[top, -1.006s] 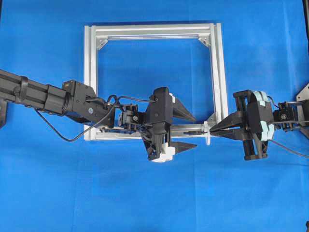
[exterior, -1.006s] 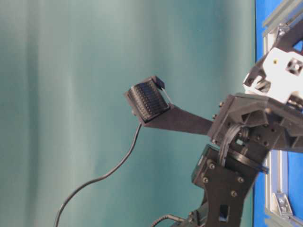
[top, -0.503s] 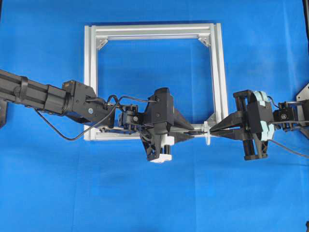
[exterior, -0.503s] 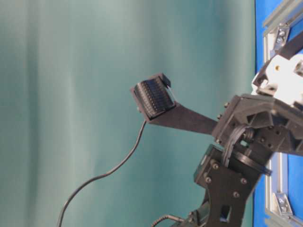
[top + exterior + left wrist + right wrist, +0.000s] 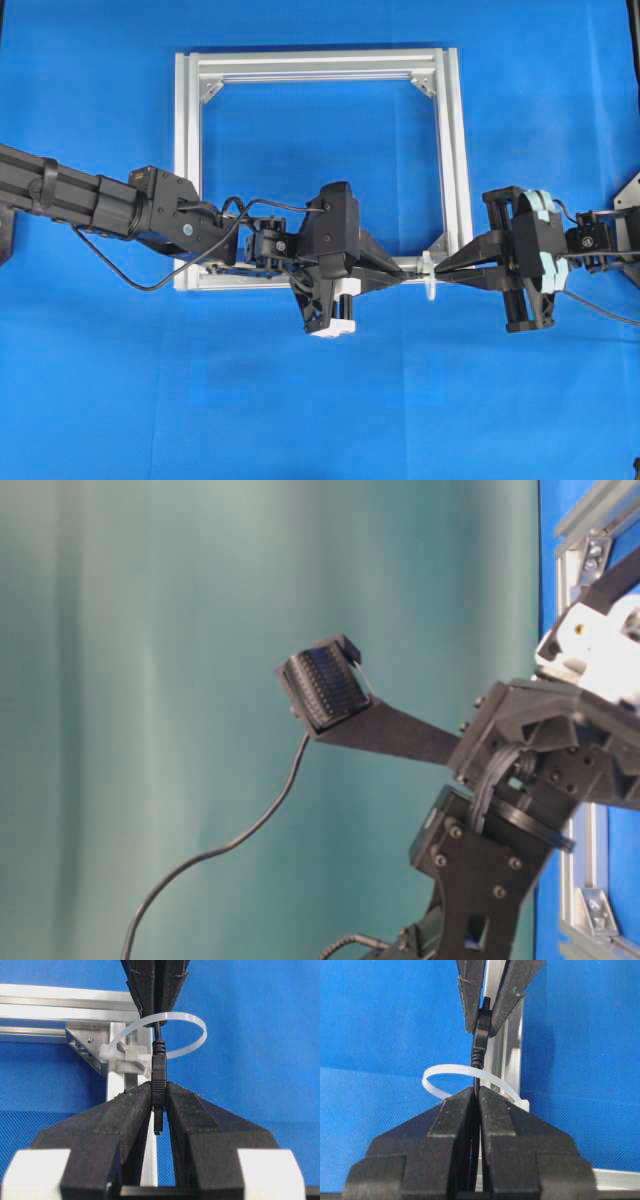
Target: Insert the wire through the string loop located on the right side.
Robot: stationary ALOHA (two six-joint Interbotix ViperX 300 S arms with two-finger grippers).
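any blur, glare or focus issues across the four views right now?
Overhead: even light, sharp; frame slightly bright. Table-level: soft, mostly teal backdrop, arm parts close and blurry. Left wrist: wire and string loop crisp, left gripper fingers near the lens softer. Right wrist: loop in focus, right gripper slightly soft, no glare.

wire (image 5: 158,1067) through string loop (image 5: 192,1035), left gripper (image 5: 159,1102) before, right gripper (image 5: 156,990) behind

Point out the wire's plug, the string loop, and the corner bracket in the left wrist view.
wire's plug (image 5: 158,1072), left wrist view, on its black body.
string loop (image 5: 196,1042), left wrist view, on its right curve.
corner bracket (image 5: 85,1042), left wrist view, on its grey face.
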